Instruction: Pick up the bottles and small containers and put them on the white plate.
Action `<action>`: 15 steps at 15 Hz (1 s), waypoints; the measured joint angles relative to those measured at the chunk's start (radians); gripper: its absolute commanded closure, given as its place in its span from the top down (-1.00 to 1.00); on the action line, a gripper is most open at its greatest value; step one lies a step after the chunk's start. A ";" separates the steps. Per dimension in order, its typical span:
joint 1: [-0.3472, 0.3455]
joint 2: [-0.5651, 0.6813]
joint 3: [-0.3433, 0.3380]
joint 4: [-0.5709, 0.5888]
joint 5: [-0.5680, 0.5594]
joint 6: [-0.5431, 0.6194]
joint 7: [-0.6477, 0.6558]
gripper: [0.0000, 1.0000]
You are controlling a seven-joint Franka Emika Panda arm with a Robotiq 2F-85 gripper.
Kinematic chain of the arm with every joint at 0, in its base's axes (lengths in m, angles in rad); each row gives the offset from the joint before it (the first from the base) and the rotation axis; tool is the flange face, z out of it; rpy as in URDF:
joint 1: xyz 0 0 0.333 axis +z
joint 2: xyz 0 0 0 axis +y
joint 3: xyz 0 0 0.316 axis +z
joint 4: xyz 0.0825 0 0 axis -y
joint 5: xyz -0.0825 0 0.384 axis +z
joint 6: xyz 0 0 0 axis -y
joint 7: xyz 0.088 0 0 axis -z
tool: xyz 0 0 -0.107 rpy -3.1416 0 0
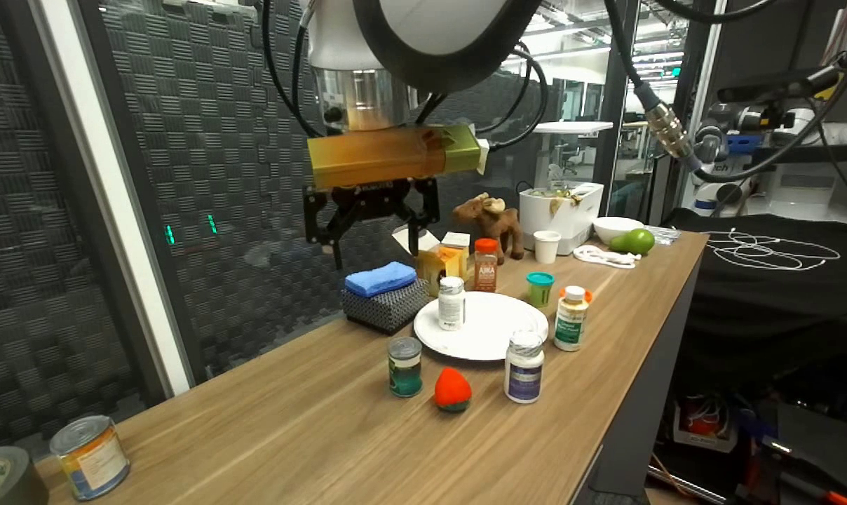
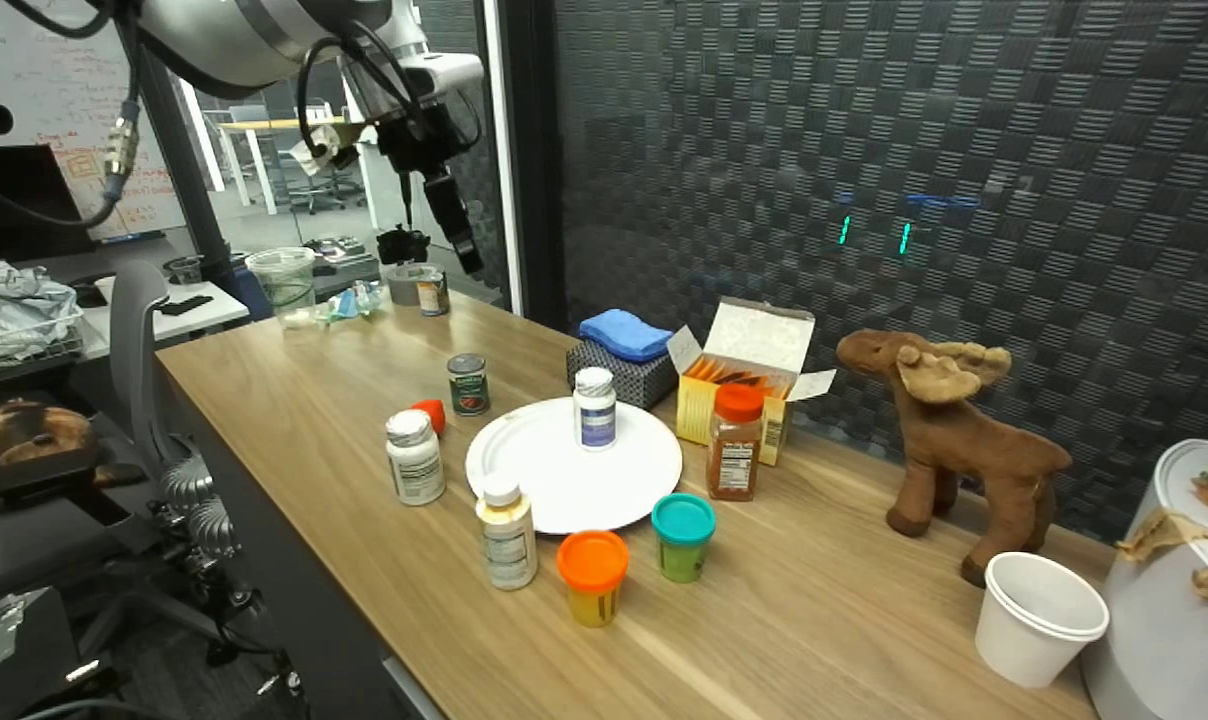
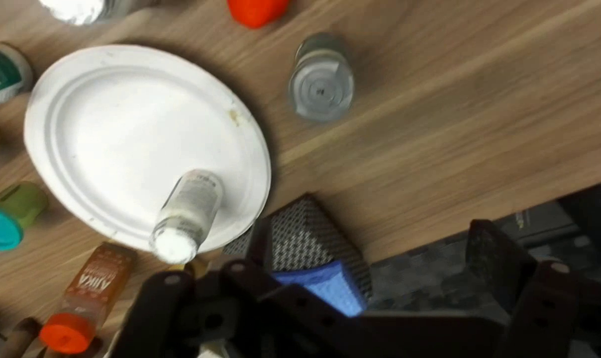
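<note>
My gripper point(image 1: 376, 256) spread wide, nothing held. White pill bottle point(image 1: 452, 305) upright on white plate point(image 1: 491, 324); second pill bottle point(image 1: 524, 372) and green-labelled bottle point(image 1: 570, 320) upright, just beside plate. Expect light, stiff, slippery plastic: I should clasp mid-body, below cap.

Rounded white arm point(image 1: 434, 24) with dark band point(image 1: 434, 73), black cables point(image 1: 544, 88), orange and yellow-green block point(image 1: 374, 158), black jointed fingers point(image 1: 413, 238).

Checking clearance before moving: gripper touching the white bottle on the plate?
Apart: both exterior views show a gap between the gripper and the white bottle.
</note>
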 measured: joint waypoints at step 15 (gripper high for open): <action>-0.001 0.195 -0.002 0.045 0.090 -0.005 -0.261 1.00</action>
